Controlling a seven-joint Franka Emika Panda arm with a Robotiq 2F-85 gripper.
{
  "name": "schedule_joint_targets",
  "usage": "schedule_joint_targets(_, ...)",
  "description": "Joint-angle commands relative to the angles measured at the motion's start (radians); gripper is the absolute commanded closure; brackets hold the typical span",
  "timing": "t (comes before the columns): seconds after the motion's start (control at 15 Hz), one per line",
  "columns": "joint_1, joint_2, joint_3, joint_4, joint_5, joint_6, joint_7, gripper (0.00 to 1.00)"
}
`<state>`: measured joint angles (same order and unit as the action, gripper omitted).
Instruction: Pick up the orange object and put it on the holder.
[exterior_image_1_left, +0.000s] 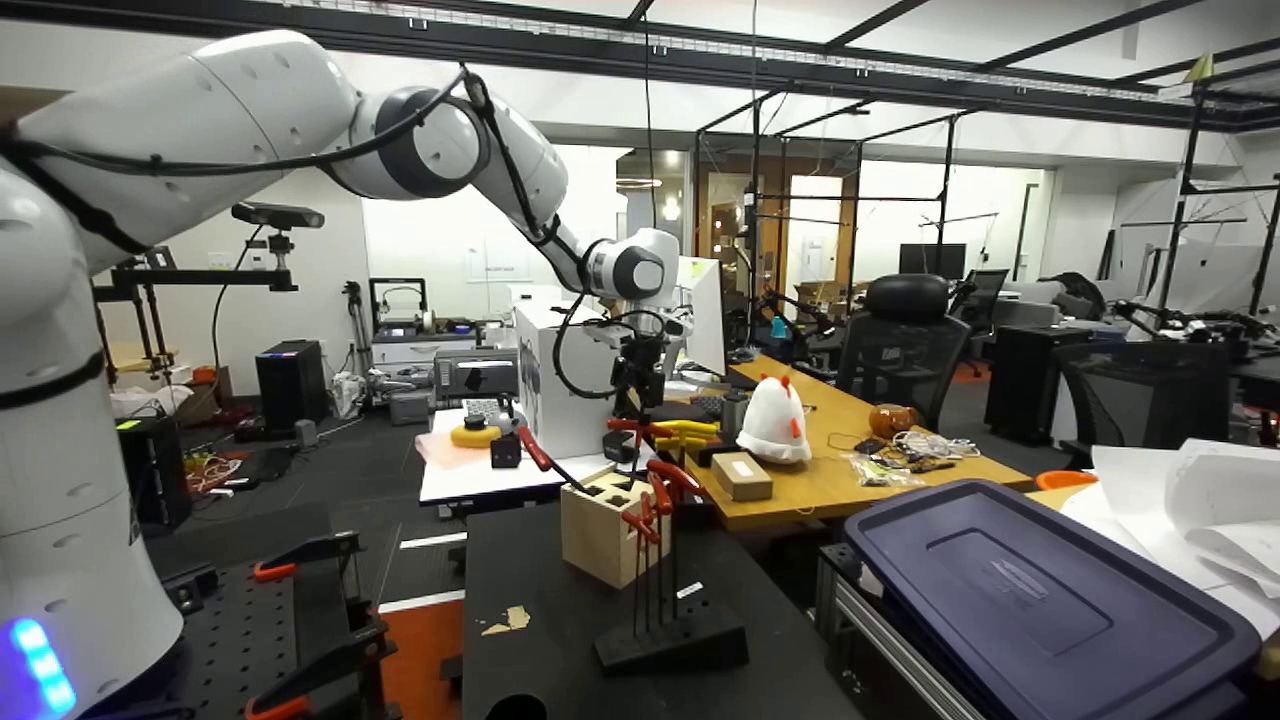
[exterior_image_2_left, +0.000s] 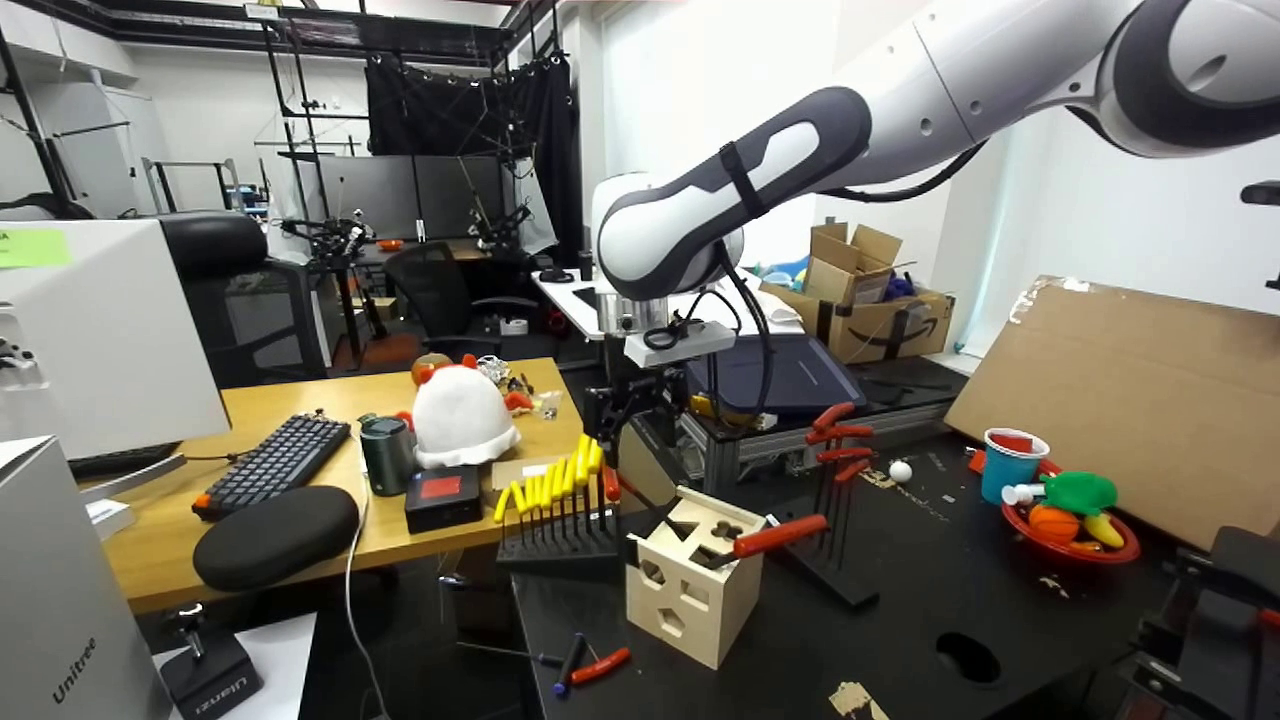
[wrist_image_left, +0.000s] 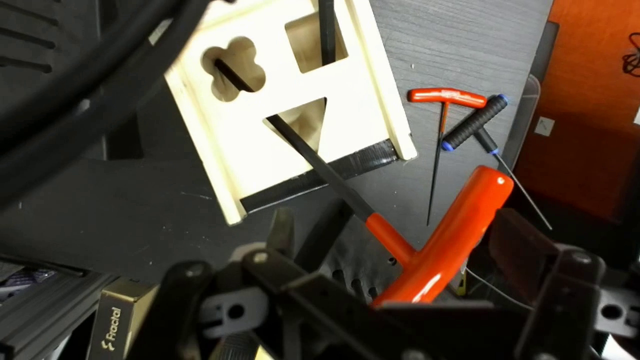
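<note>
Black metal claw (wrist_image_left: 400, 232) spread wide, gripping nothing. Orange T-handled key (wrist_image_left: 448, 242) with black shaft leans in triangular hole of pale wooden cube (wrist_image_left: 281, 90), a shape sorter; handle between jaws, depth unclear. Risk: skewed handle may snag one jaw, levering shaft, shifting cube.

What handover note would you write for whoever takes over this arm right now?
Gripper: open, close to the orange T-handle tool; no grip visible.
Things: that tool leans in the wooden shape-sorter box, shaft through the triangular opening; another orange tool lies loose on the table.
Done: gripper is open over that tool, which is in the box; how it got there, unclear.
Left: if it is the one meant, unclear whether to back away or still pick it up and place it; otherwise place the loose one.
</note>
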<state>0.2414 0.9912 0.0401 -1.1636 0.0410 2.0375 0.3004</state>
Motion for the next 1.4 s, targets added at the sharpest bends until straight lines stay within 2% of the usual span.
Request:
schedule_joint_targets(0.0,0.017,0.061,-0.007,0.119,-0.017,-0.07,0.007,0.0)
schedule_joint_targets(0.6,0.041,0.165,-0.014,0.271,-0.02,-0.13,0.026,0.0)
schedule_joint_targets(1.07,0.053,0.231,-0.026,0.366,-0.025,-0.223,0.033,0.01)
schedule_joint_targets(1.13,0.054,0.239,-0.027,0.379,-0.027,-0.236,0.032,0.26)
schedule_joint_targets(1.27,0.055,0.254,-0.027,0.403,-0.027,-0.252,0.03,0.29)
schedule_joint_targets(1.33,0.055,0.26,-0.026,0.414,-0.026,-0.259,0.029,0.37)
